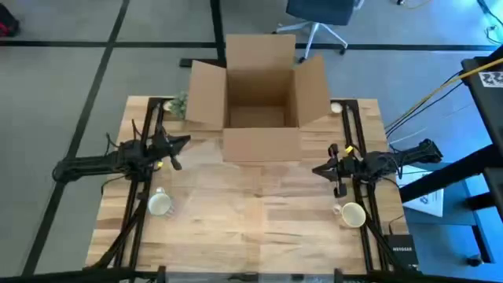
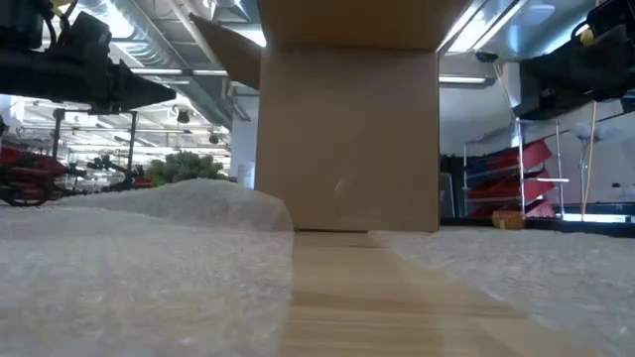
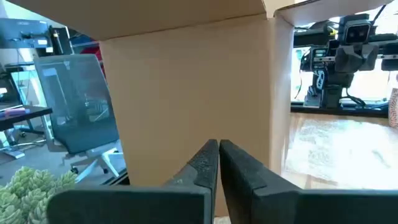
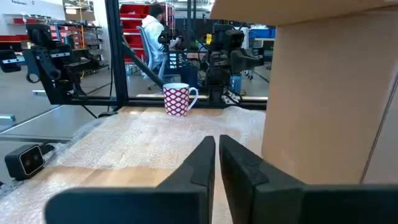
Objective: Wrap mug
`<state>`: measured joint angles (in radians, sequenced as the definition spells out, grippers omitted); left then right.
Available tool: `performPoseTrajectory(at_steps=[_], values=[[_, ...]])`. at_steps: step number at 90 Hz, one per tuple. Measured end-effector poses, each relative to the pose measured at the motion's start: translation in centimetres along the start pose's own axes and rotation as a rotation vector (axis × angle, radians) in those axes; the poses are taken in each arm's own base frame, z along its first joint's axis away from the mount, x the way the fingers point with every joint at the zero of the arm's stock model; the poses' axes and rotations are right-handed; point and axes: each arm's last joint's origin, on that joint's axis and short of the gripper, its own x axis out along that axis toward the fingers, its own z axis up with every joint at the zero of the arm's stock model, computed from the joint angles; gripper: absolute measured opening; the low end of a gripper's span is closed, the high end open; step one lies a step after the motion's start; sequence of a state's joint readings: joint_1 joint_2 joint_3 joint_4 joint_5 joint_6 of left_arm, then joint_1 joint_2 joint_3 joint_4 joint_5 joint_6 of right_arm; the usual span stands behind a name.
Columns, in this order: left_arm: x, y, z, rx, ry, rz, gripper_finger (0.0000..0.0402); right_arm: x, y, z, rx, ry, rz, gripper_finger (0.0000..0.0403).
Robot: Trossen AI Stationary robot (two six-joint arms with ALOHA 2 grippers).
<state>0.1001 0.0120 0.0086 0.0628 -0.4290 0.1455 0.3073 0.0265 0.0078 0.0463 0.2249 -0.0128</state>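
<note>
Two mugs stand upright on the table: one near the left edge (image 1: pixel 159 203), which shows as a red-dotted white mug (image 4: pixel 179 99) in the right wrist view, and one near the right edge (image 1: pixel 351 213). Sheets of bubble wrap (image 4: pixel 155 140) (image 3: pixel 339 143) lie flat on the tabletop. My left gripper (image 1: pixel 187 142) (image 3: pixel 219 144) hovers shut at the left, pointing at the cardboard box. My right gripper (image 1: pixel 316 169) (image 4: pixel 217 140) hovers shut at the right, pointing across the table. Neither gripper touches anything.
An open cardboard box (image 1: pixel 259 94) stands at the far middle of the table, its flaps spread out. A small green plant (image 1: pixel 179 102) sits by the box's left flap. Black frame rails (image 1: pixel 145 196) run along both sides of the table.
</note>
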Motion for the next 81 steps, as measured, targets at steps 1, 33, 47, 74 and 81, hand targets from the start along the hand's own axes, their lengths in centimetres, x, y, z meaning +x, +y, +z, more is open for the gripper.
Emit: performPoseTrajectory(at_steps=[1,33,47,74,81], values=[[0.00,0.00,0.00,0.000,0.000,0.000,0.0000,0.00,0.00,0.00,0.000,0.000,0.000,0.0010],[0.00,0.00,0.00,0.000,0.000,0.000,0.0000,0.00,0.00,0.00,0.000,0.000,0.000,0.0010],[0.00,0.00,0.00,0.000,0.000,0.000,0.0000,0.00,0.00,0.00,0.000,0.000,0.000,0.0010],[0.00,0.00,0.00,0.000,0.000,0.000,0.0000,-0.02,0.00,0.63,0.251,-0.064,0.012,0.0010],[0.00,0.00,0.00,0.000,0.000,0.000,0.0000,-0.05,-0.03,0.98,0.422,-0.099,0.016,0.0010]])
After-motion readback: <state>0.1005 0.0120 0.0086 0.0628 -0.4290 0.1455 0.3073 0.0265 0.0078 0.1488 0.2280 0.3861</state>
